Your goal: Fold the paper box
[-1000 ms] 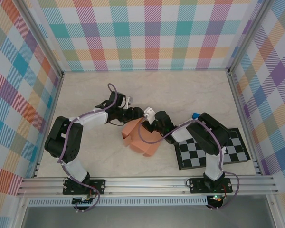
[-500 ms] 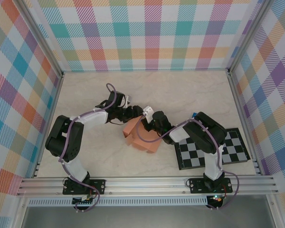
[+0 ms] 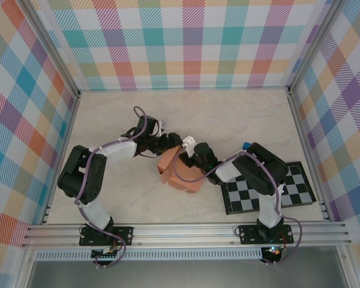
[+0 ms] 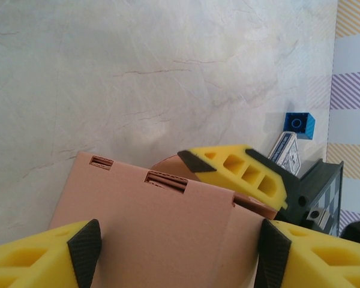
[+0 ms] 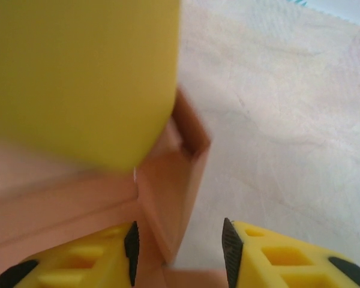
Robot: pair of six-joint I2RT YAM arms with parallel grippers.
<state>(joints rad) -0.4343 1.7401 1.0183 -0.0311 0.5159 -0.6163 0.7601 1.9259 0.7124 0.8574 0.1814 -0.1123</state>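
The box [image 3: 179, 171] sat part-folded at mid-table [image 3: 228, 114], between the two arms; from above it read as a salmon lump with the left gripper [image 3: 171, 143] at its far edge and the right gripper [image 3: 190, 156] on its right side, and the fingers were too small there to judge. The left wrist view gave more: the box [image 4: 162, 222] had a flat panel with two slots along its far edge; the left gripper [image 4: 177, 249] was spread wide across that panel, though whether the pads pressed it could not be told; one finger of the right gripper [image 4: 240, 174] lay over the far corner, and a blue block [image 4: 300, 125] stood beyond. The right wrist view showed a box wall [image 5: 174, 174] standing between the right gripper [image 5: 180, 252] fingers, close to one pad with a gap at the other. A board [image 3: 267, 195] lay to the right, apart from the box. Against a second before, the box looked more gathered and narrower; the right arm's elbow had shifted slightly left.
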